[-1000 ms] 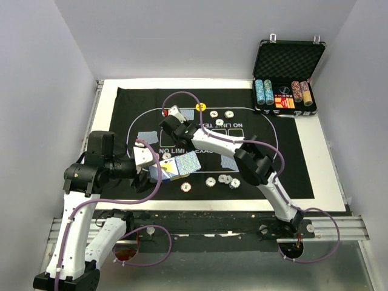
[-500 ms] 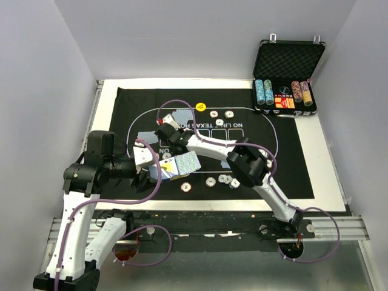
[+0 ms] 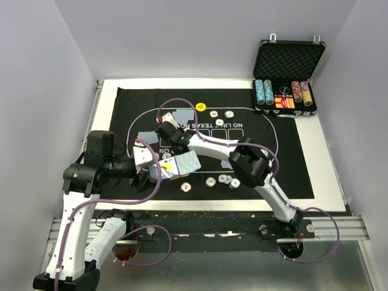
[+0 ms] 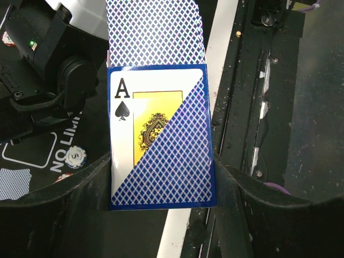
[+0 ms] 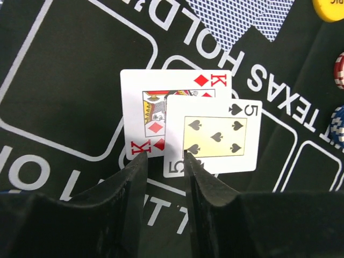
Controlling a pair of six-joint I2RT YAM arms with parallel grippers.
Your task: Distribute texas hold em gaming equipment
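My left gripper is shut on a blue-backed deck of playing cards with an ace of spades front; it hangs over the mat's near left part. My right gripper stands open low over the mat, nothing between its fingers. Just past its fingertips lie a face-up king of diamonds and a five of spades overlapping it. In the top view the right gripper is at the left of the printed oval. Poker chips lie near the front, others near the back beside a yellow button.
Face-down cards lie on the black felt mat at the back, left and right. An open case with chip stacks stands at the back right. The right arm's links stretch across the mat's middle.
The right gripper moved left and toward the near side, then opened; the five of spades now lies free on the mat. The left arm with the deck has not moved.
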